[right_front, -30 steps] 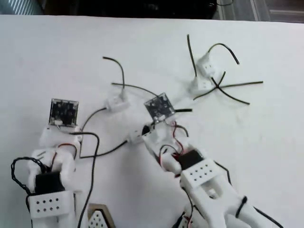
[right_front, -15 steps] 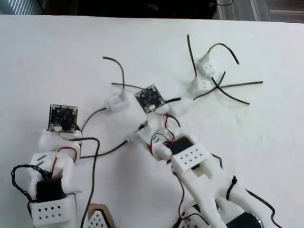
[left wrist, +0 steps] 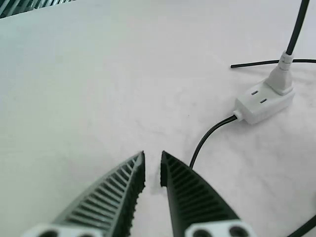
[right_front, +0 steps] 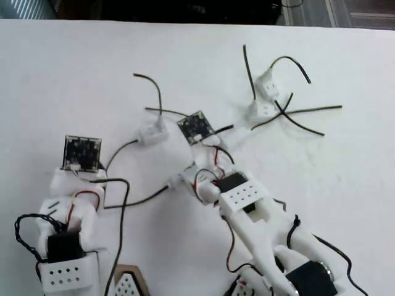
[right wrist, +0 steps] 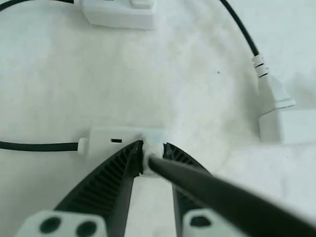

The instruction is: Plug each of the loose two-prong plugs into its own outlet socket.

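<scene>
Right pincer (right wrist: 153, 154), pinched narrow on a plug (right wrist: 154, 147), sits at the socket block (right wrist: 111, 140) just ahead; skewed prongs could miss the slots and shove the loose block away.

Right wrist view: the plug (right wrist: 153, 148), clamped in the right gripper (right wrist: 152, 146), was almost wholly covered by the fingertips (right wrist: 132, 154). Prongs were unseen, so seating in the outlet socket (right wrist: 106, 139) could not be judged. Its cord (right wrist: 232, 195) ran close to the lens and was blurred. A second socket (right wrist: 118, 12) and a white block (right wrist: 291, 127) were cut by the view's edge.

High view: the wrist board (right_front: 196, 128) overlay the work spot, so contact was unreadable. The left arm (right_front: 68, 246), the right arm (right_front: 265, 228) and a brown-rimmed object (right_front: 126, 282) were cut at the lower edge. Object unidentified.
</scene>
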